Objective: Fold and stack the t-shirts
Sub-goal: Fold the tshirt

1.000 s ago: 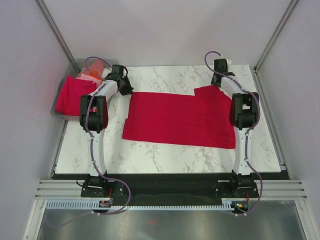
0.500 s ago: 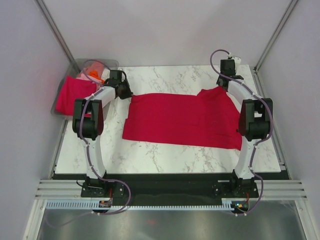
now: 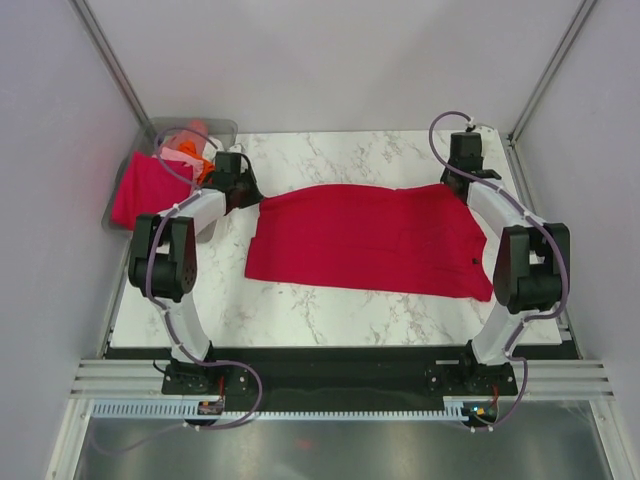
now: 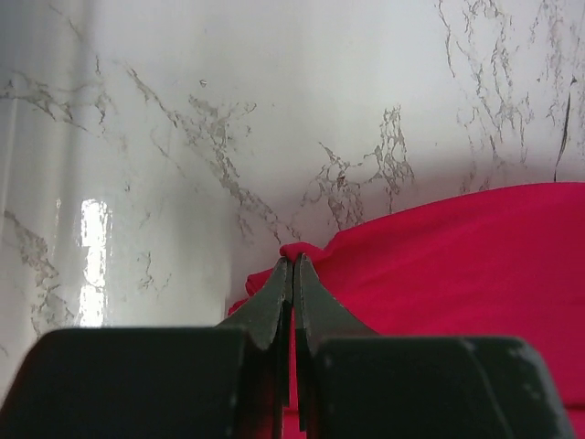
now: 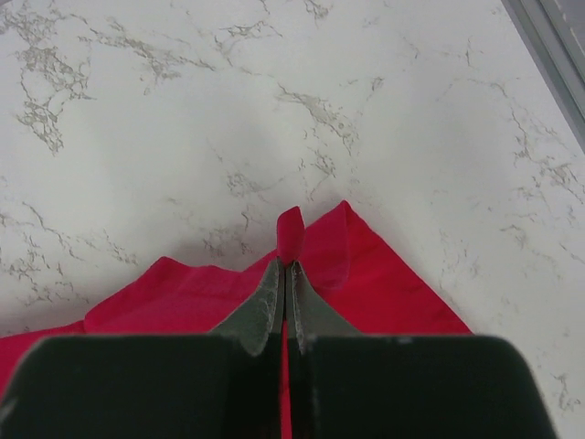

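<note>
A crimson red t-shirt lies spread across the marble table. My left gripper is shut on its far left corner; in the left wrist view that gripper pinches a small red fold of the shirt. At the far right corner my right gripper is shut on the cloth too. In the right wrist view a tab of the red shirt sticks up between its closed fingertips, with the gripper well above the table. More t-shirts, magenta-pink, orange and pale pink, sit at the far left.
A clear grey plastic bin at the far left corner holds the other shirts, the magenta one draped over its side. A metal frame rail runs along the table's right edge. Grey walls close in the back and both sides.
Both grippers have risen with the shirt's corners, the right one most. The shirt's far edge is now pulled straighter between them.
</note>
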Robot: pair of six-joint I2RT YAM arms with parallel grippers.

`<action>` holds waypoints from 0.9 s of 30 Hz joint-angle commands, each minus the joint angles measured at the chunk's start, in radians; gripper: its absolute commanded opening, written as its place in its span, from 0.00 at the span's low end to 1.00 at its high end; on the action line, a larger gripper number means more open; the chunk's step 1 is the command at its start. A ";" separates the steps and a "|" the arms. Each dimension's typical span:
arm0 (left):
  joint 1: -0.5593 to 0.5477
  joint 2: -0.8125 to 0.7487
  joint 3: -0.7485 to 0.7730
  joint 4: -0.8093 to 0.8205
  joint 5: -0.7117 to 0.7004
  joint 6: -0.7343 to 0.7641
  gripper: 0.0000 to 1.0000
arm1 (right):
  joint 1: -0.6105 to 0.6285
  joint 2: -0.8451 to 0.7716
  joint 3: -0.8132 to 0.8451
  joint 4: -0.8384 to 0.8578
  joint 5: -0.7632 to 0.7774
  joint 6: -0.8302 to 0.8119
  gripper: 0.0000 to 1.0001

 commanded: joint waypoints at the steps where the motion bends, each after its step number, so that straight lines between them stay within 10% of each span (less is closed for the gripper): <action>1: 0.001 -0.078 -0.039 0.081 -0.046 0.051 0.02 | -0.001 -0.101 -0.069 0.036 -0.001 0.017 0.00; 27: -0.011 -0.277 -0.277 0.245 -0.070 0.051 0.02 | 0.063 -0.589 -0.521 0.005 0.039 0.058 0.00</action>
